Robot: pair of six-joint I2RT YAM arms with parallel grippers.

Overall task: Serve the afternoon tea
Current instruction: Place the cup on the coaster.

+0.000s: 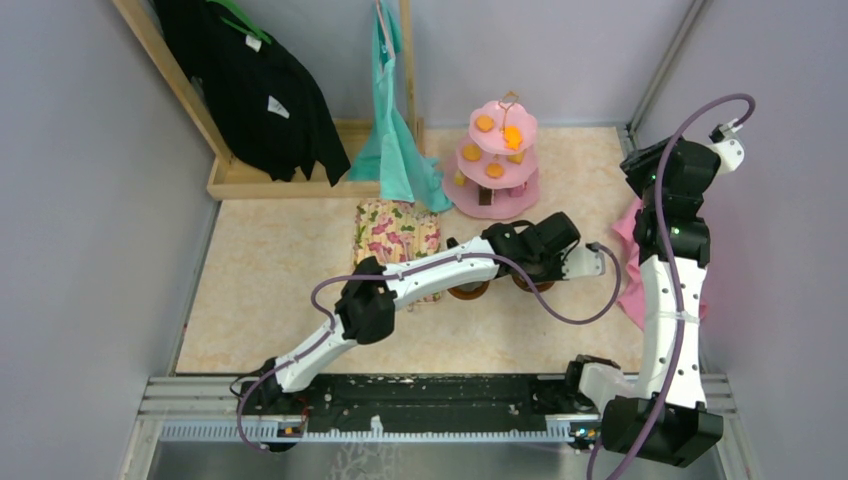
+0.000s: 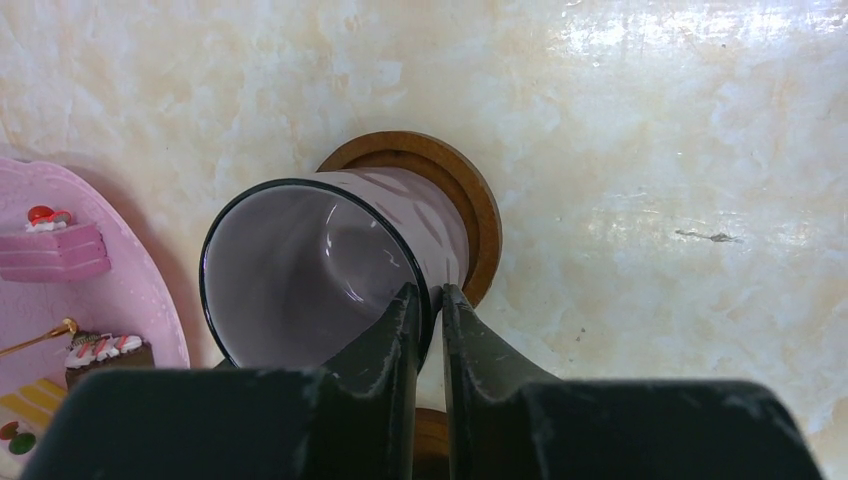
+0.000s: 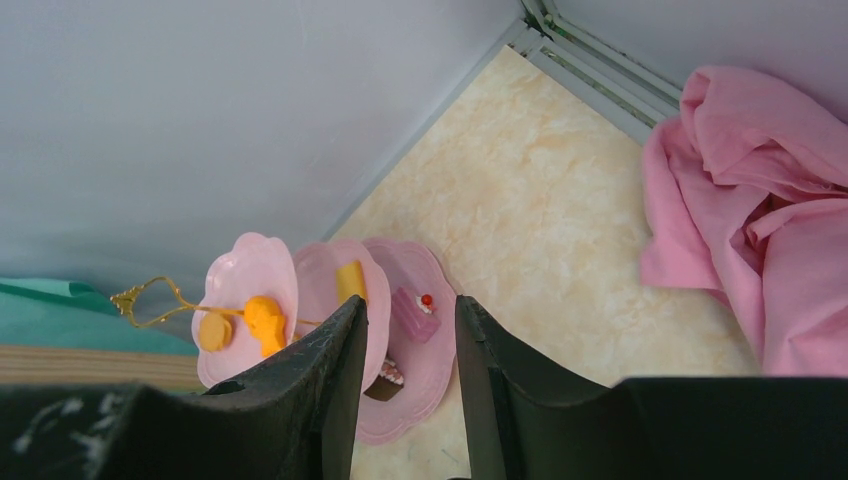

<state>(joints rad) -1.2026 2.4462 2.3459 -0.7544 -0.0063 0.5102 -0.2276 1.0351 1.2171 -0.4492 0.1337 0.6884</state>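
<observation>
**Desk:** Two grippers on your screens. How do they stand?

**Me:** My left gripper [image 2: 430,292] is clamped on the mauve-grey mug [image 2: 300,260]. One finger is inside the rim and one outside, with the wall pinched between them. My right gripper [image 3: 408,300] hangs high by the right wall, fingers apart, with nothing between them.

**Desk:** Where is the mug?

**Me:** Near mid-table, with its base on a round brown saucer [image 2: 470,200]. From the left wrist I look into its mouth at a slant and see its side run down to the saucer, so I can tell it is upright. A sliver of a second saucer [image 2: 432,442] shows below my fingers.

**Desk:** And the food?

**Me:** It is all on the pink three-tier stand [image 1: 497,165] at the far side of the table. In the left wrist view, the stand's lowest tier lies near the mug's saucer but apart from it. The orange snacks [image 1: 512,136] sit on the upper tiers. There is a yellow piece [image 3: 350,280] on the middle tier. A pink slice [image 3: 410,312] and a brown slice [image 3: 385,378] are on the lowest.

**Desk:** Anything else nearby?

**Me:** A pink cloth [image 3: 760,230] is crumpled against the right wall. A floral cloth [image 1: 395,232] lies just left of the saucers, partly under my left arm.
</observation>
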